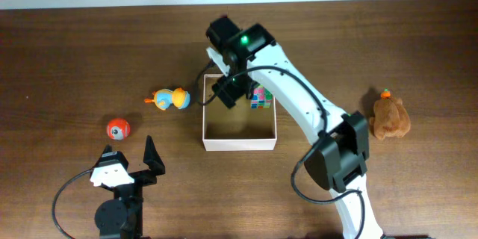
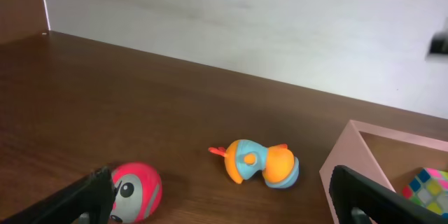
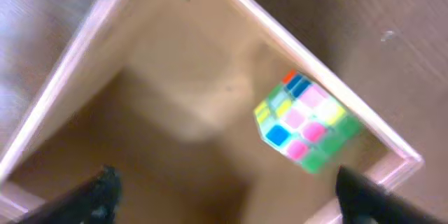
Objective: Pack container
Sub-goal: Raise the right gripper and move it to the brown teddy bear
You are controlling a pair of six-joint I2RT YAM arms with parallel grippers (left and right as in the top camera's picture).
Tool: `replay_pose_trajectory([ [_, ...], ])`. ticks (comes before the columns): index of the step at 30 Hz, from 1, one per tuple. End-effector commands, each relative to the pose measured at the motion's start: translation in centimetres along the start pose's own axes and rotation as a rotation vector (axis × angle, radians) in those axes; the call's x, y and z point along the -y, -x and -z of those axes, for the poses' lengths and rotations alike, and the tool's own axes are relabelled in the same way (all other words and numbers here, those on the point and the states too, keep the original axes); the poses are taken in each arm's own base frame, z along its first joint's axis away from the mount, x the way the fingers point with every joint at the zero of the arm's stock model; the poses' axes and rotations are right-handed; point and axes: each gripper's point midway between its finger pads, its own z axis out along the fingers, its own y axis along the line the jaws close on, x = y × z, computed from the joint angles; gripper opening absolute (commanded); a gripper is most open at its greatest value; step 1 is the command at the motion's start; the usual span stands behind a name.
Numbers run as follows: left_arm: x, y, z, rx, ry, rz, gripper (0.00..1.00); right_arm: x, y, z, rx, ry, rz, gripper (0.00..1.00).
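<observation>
The container (image 1: 239, 144) is a square shallow box with white walls and a tan inside, in the middle of the table. A multicoloured puzzle cube (image 1: 261, 97) lies in its far right corner; the right wrist view shows the cube (image 3: 304, 122) and the box wall (image 3: 70, 56). My right gripper (image 1: 228, 93) hovers open and empty over the box's far left part, its fingertips (image 3: 227, 196) spread wide. My left gripper (image 1: 133, 158) is open and empty near the front left. A red ball (image 1: 118, 128) and an orange-and-blue duck toy (image 1: 170, 99) lie left of the box.
A brown plush toy (image 1: 390, 116) lies at the right. The left wrist view shows the ball (image 2: 136, 190), the duck (image 2: 260, 162) and the box's corner (image 2: 350, 154) in front of my left gripper (image 2: 224, 206). A pale wall stands behind the table's far edge.
</observation>
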Motion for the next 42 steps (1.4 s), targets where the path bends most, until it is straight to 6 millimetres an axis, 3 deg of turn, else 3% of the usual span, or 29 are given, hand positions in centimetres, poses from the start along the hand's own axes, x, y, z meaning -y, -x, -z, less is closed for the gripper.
replay_pose_trajectory([
  [1,0.1,-0.1,0.0,0.001,-0.01,-0.013,0.99,0.6,1.6,3.9,0.091,-0.025,-0.026,0.99],
  [5,0.1,-0.1,0.0,0.001,-0.01,-0.013,0.99,5.2,1.2,7.8,0.15,-0.167,-0.245,0.99],
  [9,0.1,-0.1,0.0,0.001,-0.01,-0.013,0.99,10.6,-1.4,10.1,0.139,-0.271,-0.456,0.99],
  [16,0.1,-0.1,0.0,0.001,-0.01,-0.013,0.99,19.3,-5.9,10.9,0.126,-0.294,-0.831,0.99],
  [22,0.1,-0.1,0.0,0.001,-0.01,-0.013,0.99,24.7,-9.9,10.6,0.082,-0.314,-0.973,0.99],
  [27,0.1,-0.1,0.0,0.001,-0.01,-0.013,0.99,26.1,-13.1,10.1,0.005,-0.325,-0.999,0.99],
  [32,0.1,-0.1,0.0,0.001,-0.01,-0.013,0.99,25.1,-16.8,10.7,-0.07,-0.333,-1.047,0.99],
  [37,0.1,-0.1,0.0,0.001,-0.01,-0.013,0.99,24.3,-22.8,12.3,-0.141,-0.468,-1.191,0.99],
  [42,0.1,-0.1,0.0,0.001,-0.01,-0.013,0.99,23.6,-26.3,12.3,-0.083,-0.505,-1.286,0.99],
])
